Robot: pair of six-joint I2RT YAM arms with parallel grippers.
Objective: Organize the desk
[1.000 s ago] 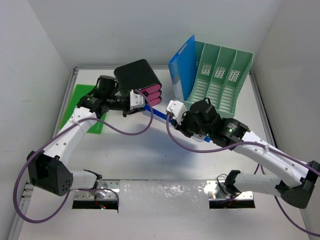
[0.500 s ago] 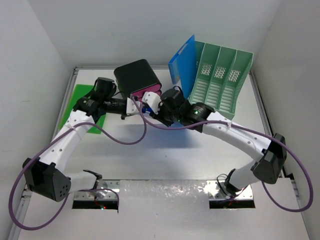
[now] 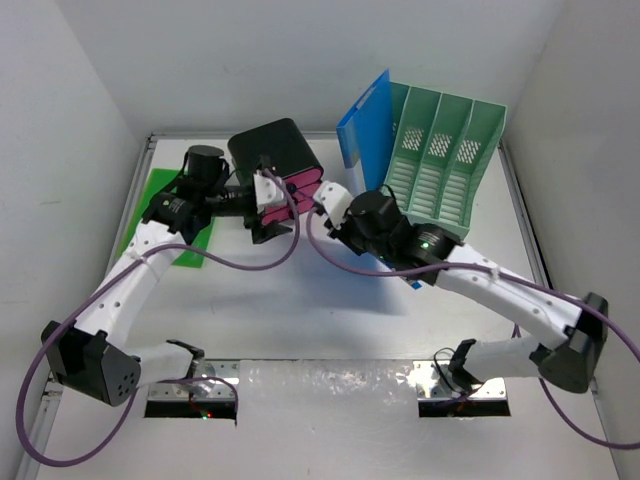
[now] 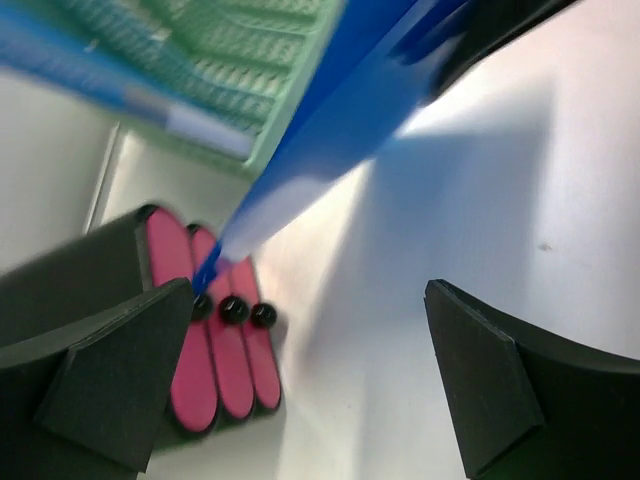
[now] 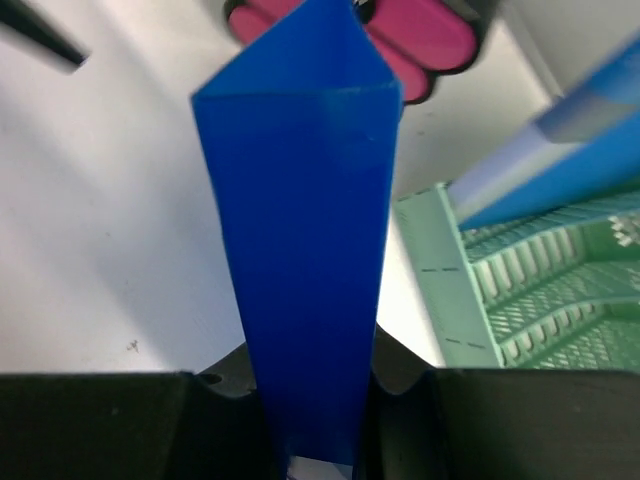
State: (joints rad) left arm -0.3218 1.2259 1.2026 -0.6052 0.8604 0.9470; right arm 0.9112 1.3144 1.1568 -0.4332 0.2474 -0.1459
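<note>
Wide open at the left gripper (image 4: 300,380), with nothing held, just beside the black box (image 3: 272,150) with pink drawers. Closed tight at the right gripper (image 5: 315,420) on a blue folder (image 5: 300,250), pinched thin between the fingers. Pointing with the folder's far end toward the pink drawers, maybe touching, too blurry to tell. Under both arms, the big white desk (image 3: 300,320). At its back, a green rack (image 3: 445,150), with a second blue folder (image 3: 365,130) at the rack's left end. On its left side, a flat green sheet (image 3: 158,195).
</note>
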